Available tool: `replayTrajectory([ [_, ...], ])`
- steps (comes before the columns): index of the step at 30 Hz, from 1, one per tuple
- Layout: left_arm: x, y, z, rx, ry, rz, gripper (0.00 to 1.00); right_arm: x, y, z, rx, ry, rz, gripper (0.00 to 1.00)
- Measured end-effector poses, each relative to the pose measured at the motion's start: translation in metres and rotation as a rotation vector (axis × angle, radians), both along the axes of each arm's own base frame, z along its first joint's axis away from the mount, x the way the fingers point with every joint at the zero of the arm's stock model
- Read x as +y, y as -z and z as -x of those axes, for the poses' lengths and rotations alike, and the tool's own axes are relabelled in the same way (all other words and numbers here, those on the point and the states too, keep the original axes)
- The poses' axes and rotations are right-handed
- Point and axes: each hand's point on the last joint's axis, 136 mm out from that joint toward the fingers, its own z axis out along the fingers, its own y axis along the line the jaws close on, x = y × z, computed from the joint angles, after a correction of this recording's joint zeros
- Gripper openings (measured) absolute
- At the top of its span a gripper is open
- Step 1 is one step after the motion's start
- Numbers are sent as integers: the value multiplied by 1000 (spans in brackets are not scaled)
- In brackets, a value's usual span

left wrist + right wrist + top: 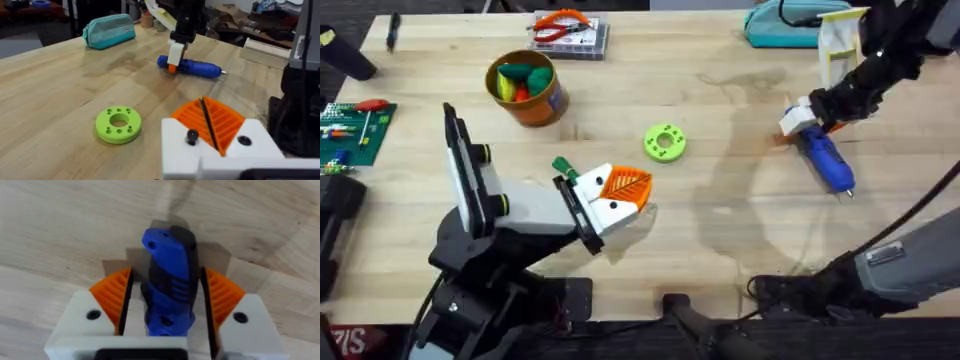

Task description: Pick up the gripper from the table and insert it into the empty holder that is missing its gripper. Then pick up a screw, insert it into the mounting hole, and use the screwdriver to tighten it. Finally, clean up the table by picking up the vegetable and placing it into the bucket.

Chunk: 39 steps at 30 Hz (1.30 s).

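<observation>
The screwdriver's [169,287] metal tip is cut off in the right wrist view, where the right gripper [165,300] brackets its body; whether the pads press it cannot be told. In the overhead view, the teal pouch [790,22] at one o'clock runs off the frame, and the bucket's [527,88] contents at eleven o'clock are too small to identify.

bucket [527,88] rear-left | disc [665,142] centre | screwdriver [825,158] right
</observation>
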Motion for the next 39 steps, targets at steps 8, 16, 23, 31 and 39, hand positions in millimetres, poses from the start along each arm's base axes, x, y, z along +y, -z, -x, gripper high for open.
replayTrajectory([
  [8,0,0,0,0,0,0,1,0,2,4,19,-28,0,807],
  [16,0,0,0,1,0,0,1,4,2,3,23,-75,18,791],
  [23,0,0,0,0,0,0,1,6,3,3,25,-96,26,735],
  [31,0,0,0,0,0,0,1,4,6,4,14,-104,43,681],
  [39,0,0,0,1,0,0,1,2,6,2,0,-113,53,300],
])
